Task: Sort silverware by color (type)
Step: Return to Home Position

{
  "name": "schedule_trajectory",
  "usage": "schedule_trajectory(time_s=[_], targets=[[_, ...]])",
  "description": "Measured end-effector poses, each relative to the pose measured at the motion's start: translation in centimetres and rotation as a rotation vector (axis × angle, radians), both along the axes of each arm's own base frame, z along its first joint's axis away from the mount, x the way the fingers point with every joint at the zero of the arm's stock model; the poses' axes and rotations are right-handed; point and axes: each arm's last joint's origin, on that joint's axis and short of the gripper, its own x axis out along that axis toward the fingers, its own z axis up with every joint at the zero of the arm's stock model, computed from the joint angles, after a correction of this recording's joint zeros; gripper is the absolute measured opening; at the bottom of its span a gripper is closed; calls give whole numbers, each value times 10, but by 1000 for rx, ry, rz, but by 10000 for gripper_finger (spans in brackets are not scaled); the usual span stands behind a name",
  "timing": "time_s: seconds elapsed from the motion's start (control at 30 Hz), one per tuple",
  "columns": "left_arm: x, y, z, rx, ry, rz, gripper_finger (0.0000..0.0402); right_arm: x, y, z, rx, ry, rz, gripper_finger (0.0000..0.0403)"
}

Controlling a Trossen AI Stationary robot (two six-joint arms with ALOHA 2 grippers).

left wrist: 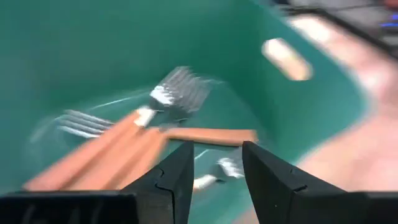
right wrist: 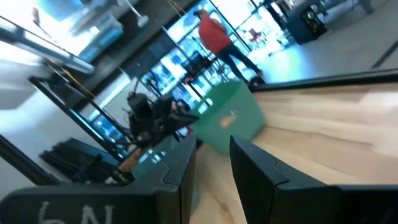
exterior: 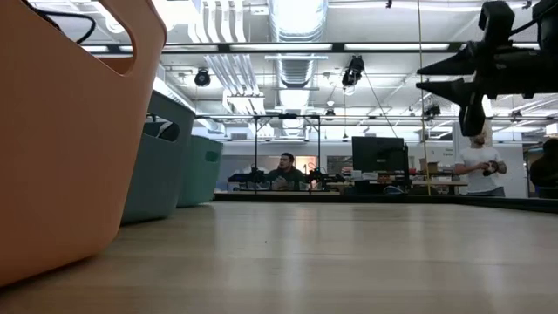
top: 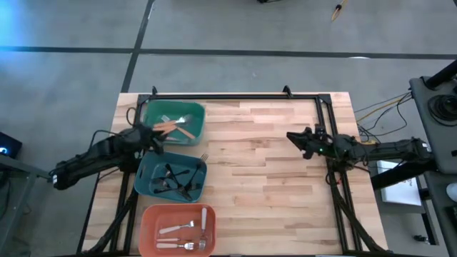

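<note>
Several orange-handled forks (top: 175, 127) lie in the green bin (top: 194, 114) at the table's far left; in the left wrist view they (left wrist: 124, 140) lie on its floor with metal tines showing. My left gripper (top: 156, 137) (left wrist: 216, 155) stands open over that bin's near left corner, holding nothing. Black forks (top: 173, 178) lie in the teal bin (top: 146, 171), and white-handled forks (top: 187, 230) in the salmon bin (top: 150, 221). At the right edge my right gripper (top: 291, 138) (exterior: 429, 77) hangs open and empty above the table.
The three bins stand in a row along the table's left side, seen in the low view as salmon (exterior: 61, 131), teal (exterior: 157, 157) and green (exterior: 202, 170). A black fork's tines stick out over the teal bin's far right corner. Bare wood (top: 271, 164) fills the middle. People show beyond the table.
</note>
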Motion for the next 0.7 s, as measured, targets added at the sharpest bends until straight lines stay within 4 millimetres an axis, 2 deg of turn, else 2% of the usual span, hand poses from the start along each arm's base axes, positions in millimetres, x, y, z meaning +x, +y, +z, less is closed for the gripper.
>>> schedule_trajectory(time_s=[0.07, 0.23, 0.5, 0.7], targets=[[3, -2, 3, -30, -44, -88, 119, -1, 0, 1, 0, -12, 0, 91], [8, -2, 3, 35, -56, -151, 119, -2, -2, -1, 0, 9, -19, 91], [8, -1, 4, 55, -49, -157, 119, -4, -11, -11, 8, 114, -98, 91], [8, -1, 4, 58, -48, -155, 119, -8, -19, -11, 12, 117, -173, 91]])
